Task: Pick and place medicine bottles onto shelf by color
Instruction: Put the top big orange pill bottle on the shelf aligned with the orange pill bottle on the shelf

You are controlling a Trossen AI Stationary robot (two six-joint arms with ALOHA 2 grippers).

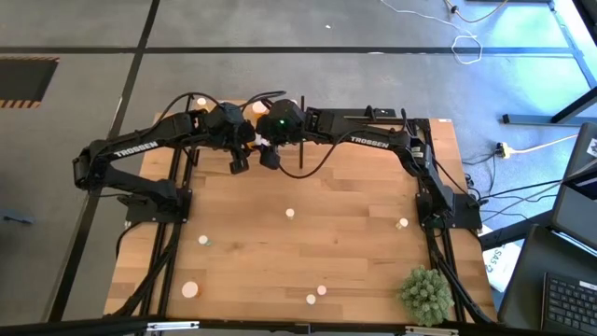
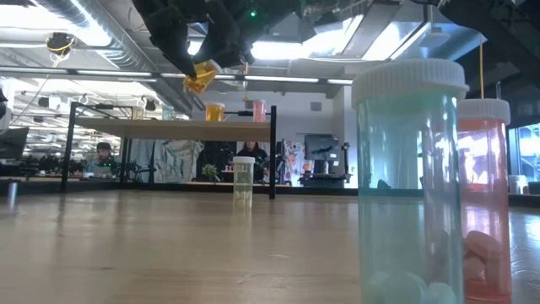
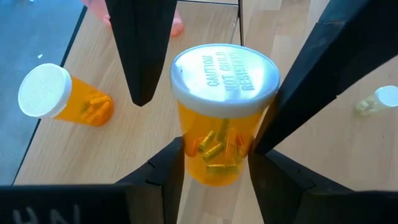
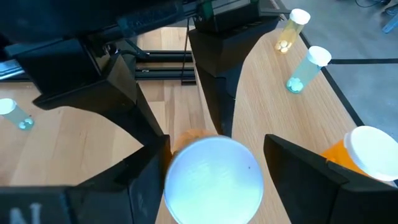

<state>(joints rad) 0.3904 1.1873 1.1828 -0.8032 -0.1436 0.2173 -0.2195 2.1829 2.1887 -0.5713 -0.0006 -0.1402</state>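
Both grippers meet above the wooden shelf (image 2: 169, 127). The left gripper (image 3: 214, 155) clamps one orange pill bottle (image 3: 221, 112); the right gripper (image 4: 214, 158) straddles its white cap, fingers wide. Beneath them, four bottles stand on the shelf. Six stand scattered on the wooden tabletop (image 1: 354, 233). An office lies beyond.

Green bottle (image 2: 411, 181) (base cropped)

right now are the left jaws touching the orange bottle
Touching. In the left wrist view both jaws of the left gripper press against the sides of the orange bottle, no gap on either side.
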